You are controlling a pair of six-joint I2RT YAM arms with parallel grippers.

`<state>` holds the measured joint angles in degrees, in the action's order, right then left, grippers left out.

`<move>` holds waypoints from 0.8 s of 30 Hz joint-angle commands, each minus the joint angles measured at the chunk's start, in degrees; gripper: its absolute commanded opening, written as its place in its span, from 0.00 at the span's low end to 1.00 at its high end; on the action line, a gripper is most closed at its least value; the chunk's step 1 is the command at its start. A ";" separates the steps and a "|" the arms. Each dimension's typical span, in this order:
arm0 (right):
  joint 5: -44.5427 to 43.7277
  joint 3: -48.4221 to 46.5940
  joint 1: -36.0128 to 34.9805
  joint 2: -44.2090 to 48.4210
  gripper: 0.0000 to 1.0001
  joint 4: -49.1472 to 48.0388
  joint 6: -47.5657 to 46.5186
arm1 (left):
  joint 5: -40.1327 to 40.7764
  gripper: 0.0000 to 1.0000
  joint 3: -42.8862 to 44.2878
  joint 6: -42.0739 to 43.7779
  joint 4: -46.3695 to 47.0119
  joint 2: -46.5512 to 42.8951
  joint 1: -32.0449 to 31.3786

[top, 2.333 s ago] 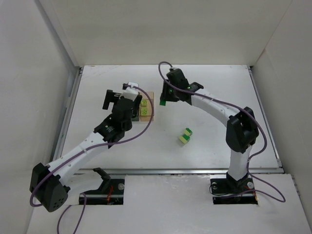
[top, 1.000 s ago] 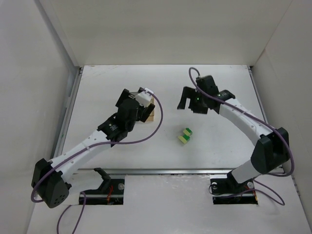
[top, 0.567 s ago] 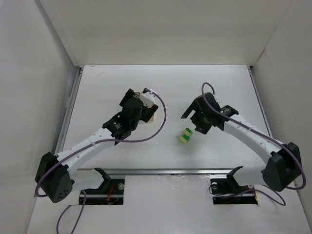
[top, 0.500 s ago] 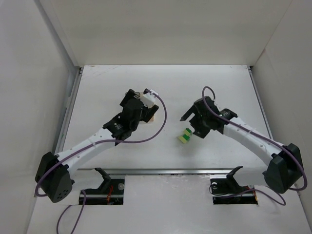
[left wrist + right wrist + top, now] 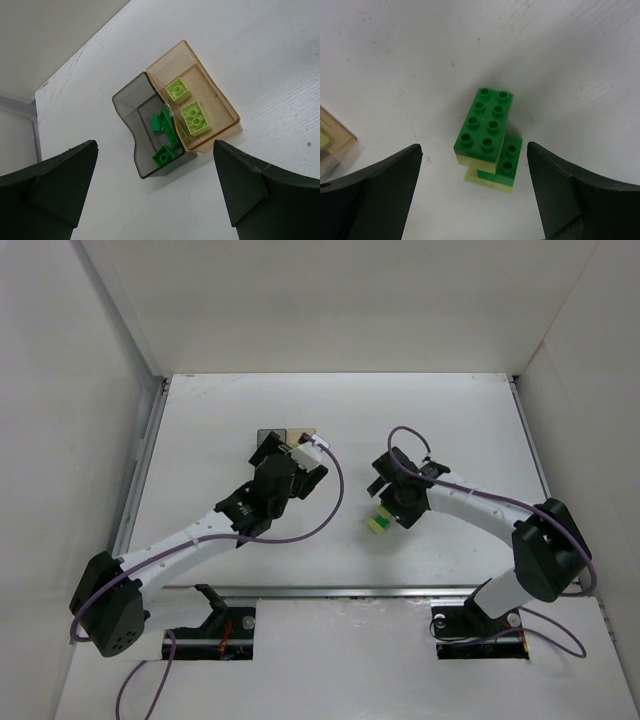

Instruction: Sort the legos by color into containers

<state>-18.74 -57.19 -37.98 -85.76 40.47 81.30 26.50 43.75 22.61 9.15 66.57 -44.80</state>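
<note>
Two adjoining containers show in the left wrist view. The smoky grey bin (image 5: 131, 107) holds dark green legos (image 5: 164, 155). The amber bin (image 5: 220, 100) holds pale yellow-green legos (image 5: 196, 117). My left gripper (image 5: 155, 148) hangs open above and just short of them, holding nothing. A stack of dark green legos (image 5: 487, 125) on pale yellow-green ones (image 5: 485, 178) stands on the table. My right gripper (image 5: 472, 150) is open over this stack (image 5: 378, 524), a finger on either side, not touching it. From above, the left gripper (image 5: 298, 470) sits just in front of the bins (image 5: 285, 435).
White walls close the table (image 5: 450, 430) in at the back and on both sides. A metal rail (image 5: 400, 590) runs along the near edge, with the arm bases in front of it.
My right arm has swung from the back centre down onto the lego stack, its jaws opening wide. My left arm has drawn back from the bins, uncovering them.
</note>
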 commanded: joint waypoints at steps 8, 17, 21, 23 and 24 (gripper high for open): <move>-3.23 -2.66 -0.87 -2.66 0.83 -4.43 -6.68 | 1.89 1.00 -2.26 -1.17 1.58 -3.20 -0.12; 1.15 -2.14 -1.40 -5.83 0.56 -9.00 -7.73 | 2.41 1.00 -2.26 -1.69 1.58 -3.72 -0.12; 1.87 -2.14 -1.40 -6.35 0.62 -9.53 -8.60 | 2.41 1.00 -2.26 -1.69 1.05 -3.72 -0.12; 2.39 -2.66 -1.40 -6.88 0.63 -10.23 -11.23 | 2.41 1.00 -2.26 -1.69 0.52 -3.72 -0.12; 2.39 -2.66 -1.40 -6.88 0.65 -10.23 -12.38 | 2.41 1.00 -2.26 -1.69 0.52 -3.72 -0.12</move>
<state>-17.02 -57.65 -38.76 -92.73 32.86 72.40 27.97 41.71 21.96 8.95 64.73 -44.80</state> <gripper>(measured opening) 0.640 0.996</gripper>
